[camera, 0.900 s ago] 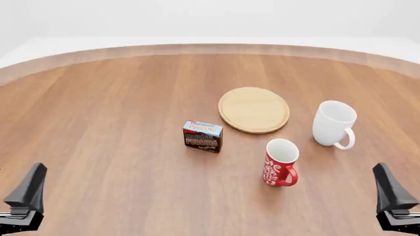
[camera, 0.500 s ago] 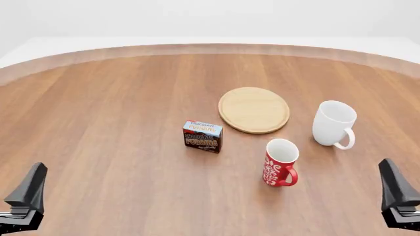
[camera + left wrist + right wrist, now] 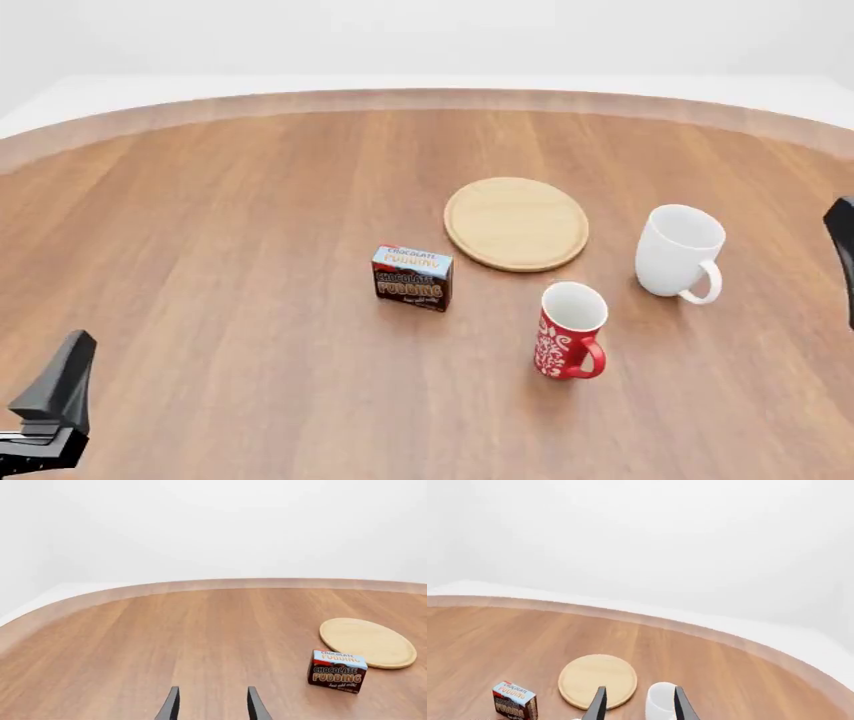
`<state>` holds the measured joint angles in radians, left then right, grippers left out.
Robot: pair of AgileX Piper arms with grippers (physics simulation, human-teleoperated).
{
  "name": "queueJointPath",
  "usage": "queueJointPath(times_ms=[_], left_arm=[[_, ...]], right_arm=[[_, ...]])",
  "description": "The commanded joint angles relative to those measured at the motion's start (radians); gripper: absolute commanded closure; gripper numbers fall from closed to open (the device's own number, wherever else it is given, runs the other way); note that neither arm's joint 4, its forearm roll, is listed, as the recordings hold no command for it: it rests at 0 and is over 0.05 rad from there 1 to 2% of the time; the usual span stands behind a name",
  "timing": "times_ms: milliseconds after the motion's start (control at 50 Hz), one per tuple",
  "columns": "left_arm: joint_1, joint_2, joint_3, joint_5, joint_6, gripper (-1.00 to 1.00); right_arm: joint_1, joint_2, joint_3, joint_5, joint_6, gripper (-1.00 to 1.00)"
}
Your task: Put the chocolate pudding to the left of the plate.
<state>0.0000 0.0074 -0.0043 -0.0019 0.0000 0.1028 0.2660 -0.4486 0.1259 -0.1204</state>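
Note:
The chocolate pudding [image 3: 412, 278] is a small dark brown box with a light blue-white top. It stands upright on the table, just front-left of the plate [image 3: 517, 222], a flat round wooden disc. My left gripper [image 3: 54, 395] is low at the front left, far from the box. In the left wrist view its fingers [image 3: 172, 706] stand apart and empty, with the pudding [image 3: 337, 671] and plate [image 3: 367, 642] ahead. My right gripper [image 3: 842, 255] is at the right edge, raised. In the right wrist view it [image 3: 639, 707] is open, off to the right of the pudding [image 3: 514, 700] and plate [image 3: 598, 680].
A white mug [image 3: 678, 250] stands to the right of the plate and shows between the right fingers [image 3: 660, 700]. A red patterned mug [image 3: 570, 328] stands in front of the plate, right of the pudding. The round wooden table's far rim [image 3: 427, 98] curves across the back.

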Motion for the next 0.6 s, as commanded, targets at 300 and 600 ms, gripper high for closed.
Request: queueJointPath(times_ms=[300,600], left_arm=[[0.0,0.0,0.0,0.0,0.0,-1.0],[0.0,0.0,0.0,0.0,0.0,-1.0]], right_arm=[[0.194,0.591,-0.56,0.204,-0.199,-1.0],[0.297,0.847,-0.729,0.296,-0.34,-1.0]])
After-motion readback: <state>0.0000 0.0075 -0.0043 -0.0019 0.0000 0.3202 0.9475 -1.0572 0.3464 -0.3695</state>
